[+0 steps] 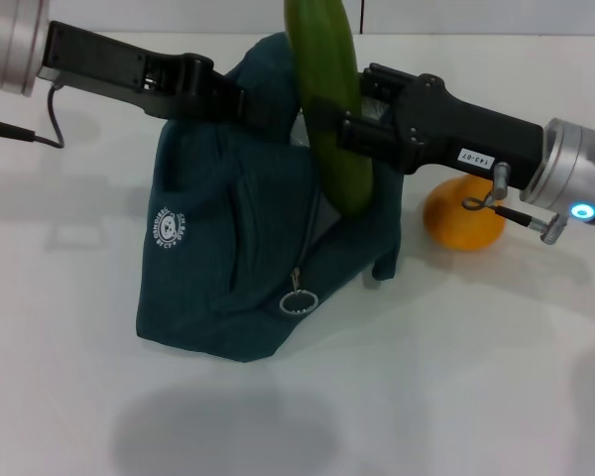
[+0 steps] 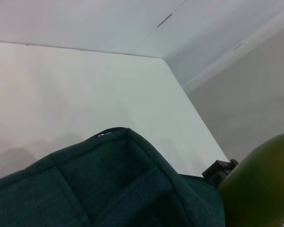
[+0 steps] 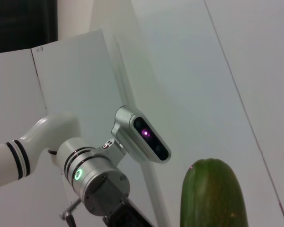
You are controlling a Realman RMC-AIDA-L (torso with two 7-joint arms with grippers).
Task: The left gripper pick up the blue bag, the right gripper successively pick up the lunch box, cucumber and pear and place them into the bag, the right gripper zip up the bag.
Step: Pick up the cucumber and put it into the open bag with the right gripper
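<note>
The blue bag [image 1: 228, 268] stands on the white table, its top edge pinched and held up by my left gripper [image 1: 240, 103], which reaches in from the left. My right gripper [image 1: 349, 129] comes in from the right and is shut on the cucumber [image 1: 332, 109]. The cucumber stands nearly upright with its lower end at the bag's open top. The left wrist view shows the bag's rim [image 2: 85, 189] and the cucumber [image 2: 260, 184] beside it. In the right wrist view the cucumber's tip [image 3: 213, 194] appears. The pear [image 1: 463, 213] lies on the table to the right of the bag, under my right arm. The lunch box is out of view.
The bag's ring zip pull [image 1: 299, 301] hangs at its front, and a round white logo [image 1: 169, 228] marks its left side. The white table [image 1: 496, 377] extends in front and to both sides. My left arm's wrist with a green light [image 3: 92, 177] shows in the right wrist view.
</note>
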